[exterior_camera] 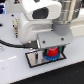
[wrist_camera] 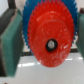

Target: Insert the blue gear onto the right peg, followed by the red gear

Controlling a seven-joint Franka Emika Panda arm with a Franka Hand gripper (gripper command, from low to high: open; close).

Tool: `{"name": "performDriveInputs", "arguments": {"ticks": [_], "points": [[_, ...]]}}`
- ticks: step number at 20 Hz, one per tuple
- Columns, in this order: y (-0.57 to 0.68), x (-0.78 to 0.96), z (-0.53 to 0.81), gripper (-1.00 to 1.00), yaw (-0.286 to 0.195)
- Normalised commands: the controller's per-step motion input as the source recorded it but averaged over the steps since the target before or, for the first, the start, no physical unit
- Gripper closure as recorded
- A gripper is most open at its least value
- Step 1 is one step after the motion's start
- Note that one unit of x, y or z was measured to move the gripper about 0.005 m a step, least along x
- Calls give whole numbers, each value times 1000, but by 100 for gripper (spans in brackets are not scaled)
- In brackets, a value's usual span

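Observation:
The red gear (wrist_camera: 50, 40) fills the wrist view, lying over the wider blue gear (wrist_camera: 31, 17), whose teeth show around its edge. A dark spot, apparently the right peg (wrist_camera: 50, 45), shows in the red gear's centre hole. One teal finger (wrist_camera: 11, 45) stands on each side of the red gear, and my gripper (wrist_camera: 48, 42) looks open around it. In the exterior view the gripper (exterior_camera: 50, 50) stands upright over the grey plate (exterior_camera: 35, 60), with the red gear (exterior_camera: 51, 52) just above the blue gear (exterior_camera: 50, 57). The plate's other peg is visible.
The plate has a black rim and lies on a white table (exterior_camera: 15, 70). The arm's white body (exterior_camera: 42, 15) fills the upper part of the exterior view. A black cable (exterior_camera: 10, 44) runs along the exterior view's left.

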Motion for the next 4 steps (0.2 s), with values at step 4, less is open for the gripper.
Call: {"name": "performDriveInputs", "arguments": {"ticks": [4], "points": [[20, 12, 511, -100, 0]]}}
